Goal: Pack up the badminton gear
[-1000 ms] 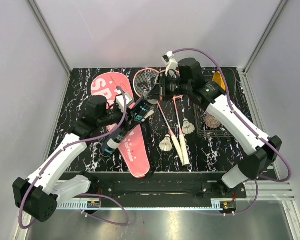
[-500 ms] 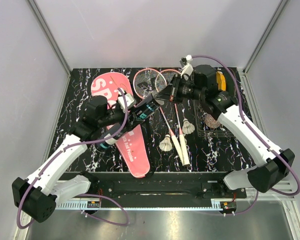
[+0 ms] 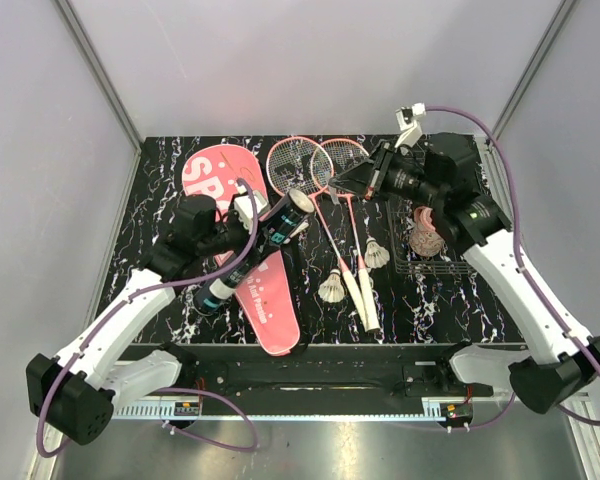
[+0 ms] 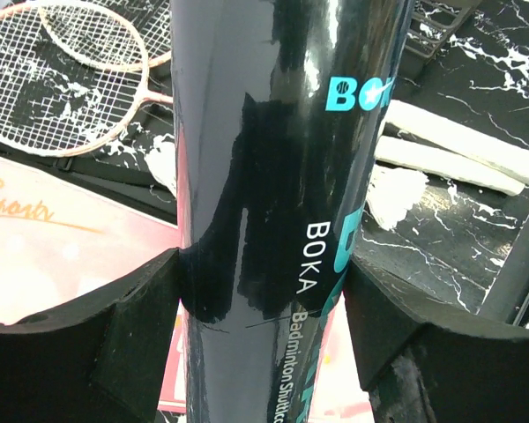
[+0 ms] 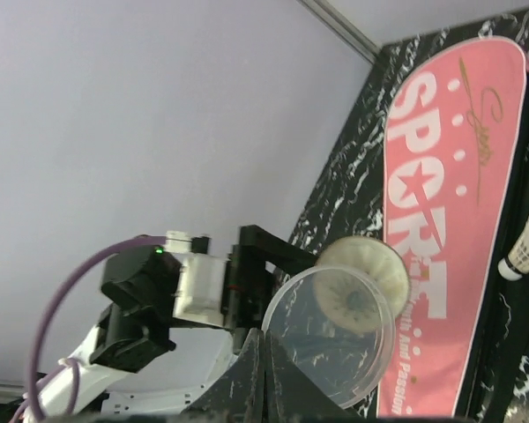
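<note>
The black tube (image 4: 273,176) carries "BOKA" in white capitals, larger teal letters beginning "BO" beside it, and small print starting "Badminton Shuttlec", which is cut off below. The long pink cover (image 5: 458,141) reads "SPORT" in white with a star, a thin gold script line beside it, and small white words ending "And Passion".

The left gripper (image 4: 264,291) clamps the tube across its middle, jaws spread wide, with a black pad pressed to each side. In the overhead view the tube (image 3: 288,215) is tilted above the cover (image 3: 205,172), its mouth pointing to about 2 o'clock and its other end to 7 o'clock. From the right wrist the mouth shows a pale, ribbed inside.

The right gripper (image 5: 263,361) has its fingers closed together, pinching the rim of a clear round lid (image 5: 335,352). Seen from above, this gripper (image 3: 338,183) hangs at about 2 o'clock from the tube's mouth, apart from it, over the racket heads.

On the black marbled table (image 3: 160,200) the cover lies at 10 o'clock. Two pink-framed rackets (image 3: 295,165) have overlapping heads at 12 o'clock and white handles running to 5 o'clock. One shuttlecock (image 3: 332,288) touches the handles at 6 o'clock; another (image 3: 377,252) sits just to their right. A pinkish cup (image 3: 425,235) stands at 3 o'clock under the right arm.
</note>
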### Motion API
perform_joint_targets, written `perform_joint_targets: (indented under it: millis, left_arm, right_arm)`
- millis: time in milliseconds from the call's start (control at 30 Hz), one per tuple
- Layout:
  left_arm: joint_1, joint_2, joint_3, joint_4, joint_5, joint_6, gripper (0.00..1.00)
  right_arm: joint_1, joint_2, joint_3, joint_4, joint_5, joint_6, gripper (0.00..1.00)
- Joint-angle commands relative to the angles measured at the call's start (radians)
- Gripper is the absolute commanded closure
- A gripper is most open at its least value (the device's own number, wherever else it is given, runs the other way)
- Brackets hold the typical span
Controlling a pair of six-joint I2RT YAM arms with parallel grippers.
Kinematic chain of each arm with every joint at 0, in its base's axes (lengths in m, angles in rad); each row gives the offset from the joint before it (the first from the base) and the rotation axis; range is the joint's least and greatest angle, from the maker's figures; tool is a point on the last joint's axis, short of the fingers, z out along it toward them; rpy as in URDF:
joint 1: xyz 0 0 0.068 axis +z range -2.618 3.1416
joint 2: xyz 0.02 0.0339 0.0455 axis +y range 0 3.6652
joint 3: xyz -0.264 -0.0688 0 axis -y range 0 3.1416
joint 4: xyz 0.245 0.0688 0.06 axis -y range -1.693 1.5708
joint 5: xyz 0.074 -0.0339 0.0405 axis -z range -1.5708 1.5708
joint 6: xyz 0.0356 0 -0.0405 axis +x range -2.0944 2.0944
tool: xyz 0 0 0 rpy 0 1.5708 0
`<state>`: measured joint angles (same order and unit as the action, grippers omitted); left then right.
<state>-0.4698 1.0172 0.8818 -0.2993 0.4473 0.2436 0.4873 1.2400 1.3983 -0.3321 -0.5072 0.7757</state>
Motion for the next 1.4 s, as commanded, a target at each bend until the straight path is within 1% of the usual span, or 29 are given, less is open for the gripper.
perform_joint_targets:
  millis: [0, 33, 67, 100, 133, 167, 200, 233, 300, 333, 400, 433, 467, 533, 633, 667, 733, 767, 800, 833, 900, 1000, 1067, 1200, 1233, 1300, 1333, 1367]
  left_arm:
    - [0.002, -0.005, 0.011, 0.034, -0.030, 0.008, 1.00]
    - [0.000, -0.005, 0.014, 0.034, -0.035, 0.008, 1.00]
    - [0.002, -0.009, 0.016, 0.032, -0.060, 0.003, 1.00]
    - [0.002, -0.014, 0.017, 0.034, -0.073, -0.004, 1.00]
    - [0.000, -0.019, 0.016, 0.041, -0.090, -0.009, 1.00]
    - [0.000, -0.035, 0.013, 0.046, -0.111, -0.013, 1.00]
    - [0.002, -0.045, 0.008, 0.055, -0.116, -0.015, 1.00]
    - [0.000, -0.055, -0.006, 0.078, -0.122, -0.017, 1.00]
    - [0.002, -0.077, -0.012, 0.097, -0.143, -0.030, 1.00]
    - [0.002, -0.083, -0.010, 0.107, -0.145, -0.038, 1.00]
    - [0.000, -0.100, -0.015, 0.133, -0.154, -0.052, 1.00]
    - [0.002, -0.106, -0.024, 0.144, -0.163, -0.055, 1.00]
    - [0.000, -0.120, -0.030, 0.152, -0.174, -0.062, 1.00]
    - [0.002, -0.134, -0.040, 0.180, -0.208, -0.070, 1.00]
    - [0.002, -0.161, -0.058, 0.212, -0.243, -0.087, 1.00]
    - [0.002, -0.175, -0.063, 0.216, -0.249, -0.092, 1.00]
    - [0.003, -0.186, -0.070, 0.224, -0.257, -0.087, 1.00]
    - [0.002, -0.184, -0.070, 0.221, -0.254, -0.081, 1.00]
    - [0.003, -0.181, -0.061, 0.209, -0.256, -0.078, 1.00]
    - [0.003, -0.178, -0.060, 0.203, -0.246, -0.075, 1.00]
    - [0.002, -0.174, -0.057, 0.193, -0.240, -0.070, 1.00]
    - [0.003, -0.169, -0.055, 0.190, -0.231, -0.069, 1.00]
    - [0.002, -0.164, -0.055, 0.193, -0.226, -0.066, 1.00]
    - [0.003, -0.163, -0.053, 0.189, -0.223, -0.064, 1.00]
    - [0.003, -0.163, -0.055, 0.187, -0.222, -0.063, 1.00]
    - [0.002, -0.164, -0.052, 0.181, -0.223, -0.058, 1.00]
    - [0.003, -0.166, -0.053, 0.181, -0.226, -0.058, 1.00]
    - [0.002, -0.166, -0.052, 0.181, -0.226, -0.058, 1.00]
  right_arm:
    - [-0.006, -0.036, 0.016, 0.032, -0.008, -0.025, 1.00]
    - [-0.004, -0.042, 0.022, -0.043, 0.049, -0.056, 1.00]
    - [-0.006, -0.059, 0.030, -0.094, 0.097, -0.131, 1.00]
    - [-0.004, -0.069, 0.027, -0.146, 0.202, -0.163, 1.00]
    - [0.000, -0.082, 0.002, -0.251, 0.263, -0.194, 1.00]
    - [0.005, -0.106, -0.022, -0.293, 0.318, -0.231, 1.00]
    - [0.011, -0.122, -0.056, -0.321, 0.387, -0.234, 1.00]
    - [0.014, -0.140, -0.135, -0.364, 0.416, -0.227, 1.00]
    - [0.034, -0.192, -0.217, -0.403, 0.479, -0.170, 1.00]
    - [0.046, -0.206, -0.292, -0.418, 0.478, -0.158, 1.00]
    - [0.083, -0.218, -0.347, -0.429, 0.457, -0.157, 1.00]
    - [0.158, -0.215, -0.378, -0.442, 0.460, -0.165, 1.00]
    - [0.190, -0.206, -0.392, -0.447, 0.461, -0.180, 1.00]
    - [0.291, -0.201, -0.432, -0.418, 0.443, -0.194, 1.00]
    - [0.387, -0.185, -0.478, -0.363, 0.440, -0.223, 1.00]
    - [0.448, -0.145, -0.484, -0.354, 0.435, -0.248, 1.00]
    - [0.520, -0.085, -0.489, -0.320, 0.435, -0.271, 1.00]
    - [0.574, -0.027, -0.493, -0.305, 0.444, -0.279, 1.00]
    - [0.592, 0.001, -0.502, -0.250, 0.440, -0.285, 1.00]
    - [0.603, 0.045, -0.525, -0.225, 0.438, -0.277, 1.00]
    - [0.622, 0.082, -0.538, -0.170, 0.453, -0.279, 1.00]
    - [0.626, 0.140, -0.545, -0.113, 0.542, -0.309, 1.00]
    - [0.626, 0.196, -0.536, -0.090, 0.574, -0.319, 1.00]
    - [0.626, 0.279, -0.533, -0.045, 0.587, -0.328, 1.00]
    - [0.626, 0.298, -0.532, -0.041, 0.584, -0.338, 0.96]
    - [0.626, 0.302, -0.525, -0.048, 0.576, -0.343, 0.82]
    - [0.626, 0.291, -0.524, -0.051, 0.573, -0.354, 0.64]
    - [0.625, 0.279, -0.521, -0.056, 0.579, -0.357, 0.56]
